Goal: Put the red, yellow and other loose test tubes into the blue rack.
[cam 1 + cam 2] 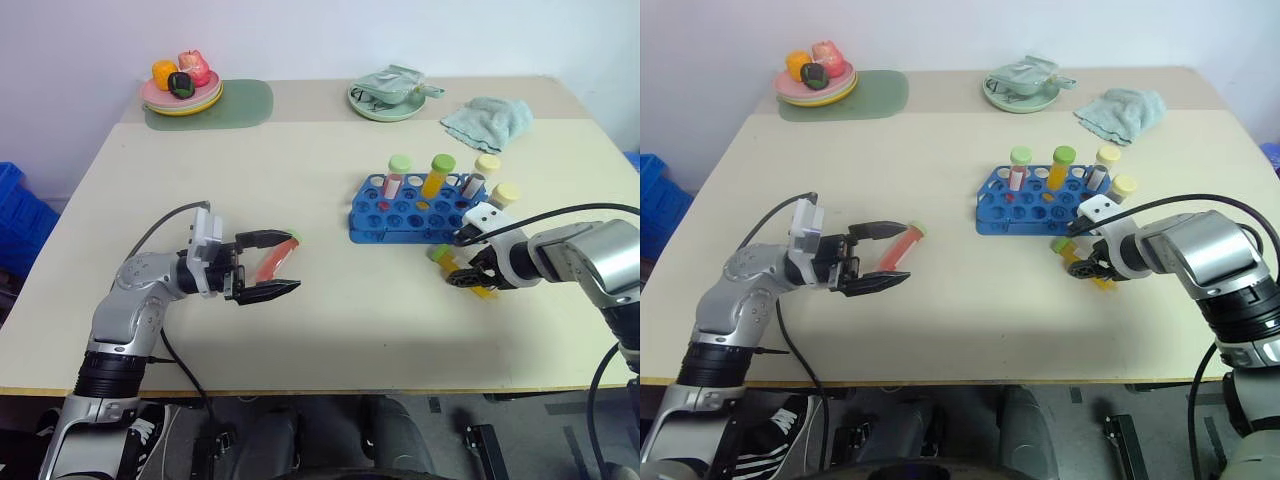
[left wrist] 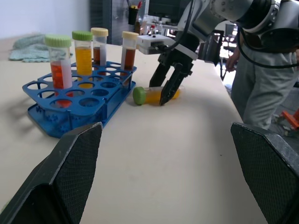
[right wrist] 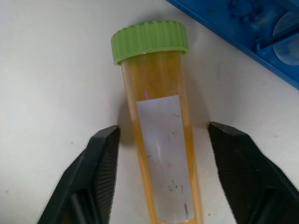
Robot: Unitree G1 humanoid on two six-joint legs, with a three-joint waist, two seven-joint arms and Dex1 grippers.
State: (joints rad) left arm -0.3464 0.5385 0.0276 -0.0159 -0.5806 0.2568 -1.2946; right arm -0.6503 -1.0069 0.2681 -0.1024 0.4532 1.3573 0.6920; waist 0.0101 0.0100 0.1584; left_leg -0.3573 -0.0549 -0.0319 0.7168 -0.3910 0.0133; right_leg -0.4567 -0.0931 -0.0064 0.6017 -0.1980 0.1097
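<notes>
The blue rack point(image 1: 372, 213) stands right of the table's middle with several capped tubes upright in its back rows. In front of its right end a yellow tube point(image 3: 161, 140) with a green cap lies flat on the table. My right gripper point(image 1: 470, 282) points down over this tube, open. One finger stands on each side of it, and a gap shows on both sides. A red tube point(image 1: 268, 264) lies on the table at the left. My left gripper point(image 1: 287, 264) hangs level and wide open around the spot; whether it touches the tube I cannot tell.
A plate of toy fruit point(image 1: 182, 95) on a green mat point(image 1: 245, 105) sits at the far left. A pale green dish point(image 1: 388, 100) and a teal cloth point(image 1: 488, 118) sit at the far right. A blue crate point(image 1: 15, 210) stands off the left edge. A person's grey trousers point(image 2: 261, 88) show past the table.
</notes>
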